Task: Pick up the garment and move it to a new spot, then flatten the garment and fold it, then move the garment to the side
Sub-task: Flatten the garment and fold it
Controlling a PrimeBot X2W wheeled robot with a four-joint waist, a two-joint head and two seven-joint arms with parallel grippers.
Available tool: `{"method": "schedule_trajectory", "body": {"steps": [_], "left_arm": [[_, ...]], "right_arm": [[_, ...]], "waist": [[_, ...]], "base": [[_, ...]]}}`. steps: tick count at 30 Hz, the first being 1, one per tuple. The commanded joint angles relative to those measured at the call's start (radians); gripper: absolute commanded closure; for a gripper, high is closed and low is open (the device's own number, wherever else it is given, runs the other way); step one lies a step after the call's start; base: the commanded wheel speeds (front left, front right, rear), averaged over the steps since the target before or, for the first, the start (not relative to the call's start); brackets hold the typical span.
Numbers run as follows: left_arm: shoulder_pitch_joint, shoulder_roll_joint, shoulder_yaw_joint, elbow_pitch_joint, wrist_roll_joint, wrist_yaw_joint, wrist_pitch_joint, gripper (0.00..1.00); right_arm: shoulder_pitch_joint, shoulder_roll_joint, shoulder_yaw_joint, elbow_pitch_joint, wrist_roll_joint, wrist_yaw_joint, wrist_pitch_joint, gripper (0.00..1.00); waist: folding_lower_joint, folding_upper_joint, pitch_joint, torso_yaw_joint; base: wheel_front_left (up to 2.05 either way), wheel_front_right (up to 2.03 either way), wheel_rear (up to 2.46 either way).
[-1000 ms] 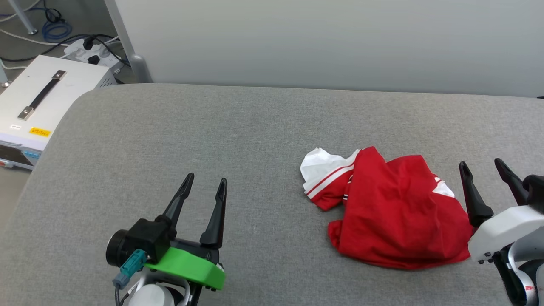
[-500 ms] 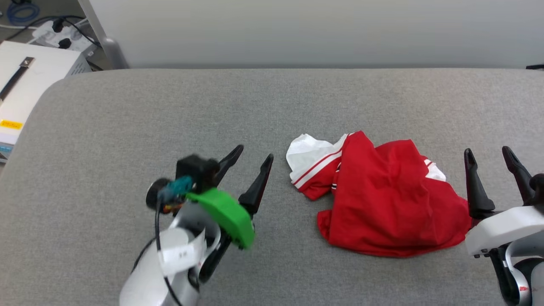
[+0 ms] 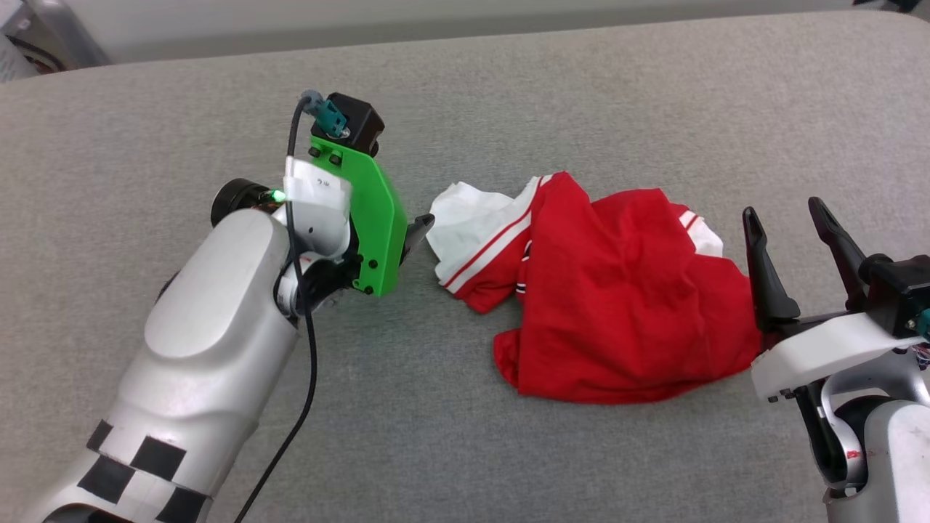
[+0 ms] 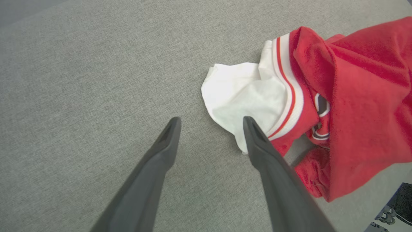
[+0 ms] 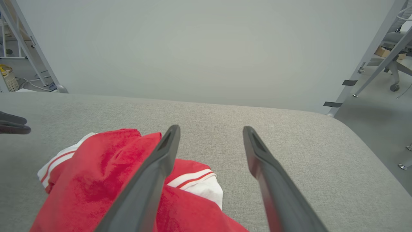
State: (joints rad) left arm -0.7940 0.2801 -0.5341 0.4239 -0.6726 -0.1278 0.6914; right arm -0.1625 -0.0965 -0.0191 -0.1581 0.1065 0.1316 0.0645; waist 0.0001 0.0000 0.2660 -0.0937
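So far nothing of the task is showing as done: the garment is lying crumpled in a heap on the grey padded surface, toward 3 o'clock in the head view, with one white sleeve sticking out at its 9 o'clock. The left gripper is hovering at that sleeve's edge, fingers spread wide and holding nothing, one tip over the white cloth. The right gripper is sitting at the heap's 3 o'clock, fingers likewise parted and empty. By my reading, the first pick-up is only being lined up; lifting, moving, flattening, folding and setting aside are all remaining.
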Motion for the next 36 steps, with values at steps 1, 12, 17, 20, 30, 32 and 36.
{"method": "schedule_trajectory", "body": {"steps": [1,12,17,20,30,32,36], "left_arm": [[-0.033,0.001,-0.003,0.014,-0.021,-0.002,0.036,0.0],[-0.103,0.033,-0.015,0.108,-0.033,0.003,0.09,0.0],[-0.106,0.054,-0.055,0.153,0.016,0.002,0.048,0.0],[-0.081,0.069,-0.117,0.17,0.008,-0.002,0.07,0.22],[-0.081,0.09,-0.11,0.156,-0.085,-0.003,-0.087,1.0],[-0.092,0.102,-0.054,0.144,-0.088,-0.002,-0.252,1.0],[-0.079,0.12,0.001,0.125,-0.094,0.012,-0.377,1.0]], "right_arm": [[-0.019,0.006,0.003,0.006,-0.004,-0.001,-0.014,0.0],[-0.049,0.033,0.036,0.05,-0.008,-0.001,-0.073,0.0],[-0.052,0.037,0.044,0.068,-0.008,-0.001,-0.086,0.0],[-0.054,0.037,0.048,0.077,-0.008,-0.001,-0.086,0.0],[-0.051,0.007,0.048,0.08,-0.004,-0.001,-0.07,0.0],[-0.041,-0.015,0.039,0.087,0.005,-0.001,-0.046,0.0],[-0.023,-0.026,0.033,0.093,0.011,-0.001,-0.02,0.0]], "waist": [[-0.0001,0.0,0.071,-0.075],[-0.0001,0.0,0.127,-0.156],[-0.0001,0.0,0.131,-0.165],[-0.0001,0.0,0.127,-0.163],[-0.0001,0.0,0.072,-0.11],[-0.0001,0.0,0.032,-0.062],[-0.0001,0.0,0.0,-0.017]], "base": [[0.0,0.0,0.0],[0.0,0.0,0.0],[0.0,0.0,0.0],[0.0,0.0,0.0],[0.0,0.0,0.0],[0.0,0.0,0.0],[0.0,0.0,0.0]]}}
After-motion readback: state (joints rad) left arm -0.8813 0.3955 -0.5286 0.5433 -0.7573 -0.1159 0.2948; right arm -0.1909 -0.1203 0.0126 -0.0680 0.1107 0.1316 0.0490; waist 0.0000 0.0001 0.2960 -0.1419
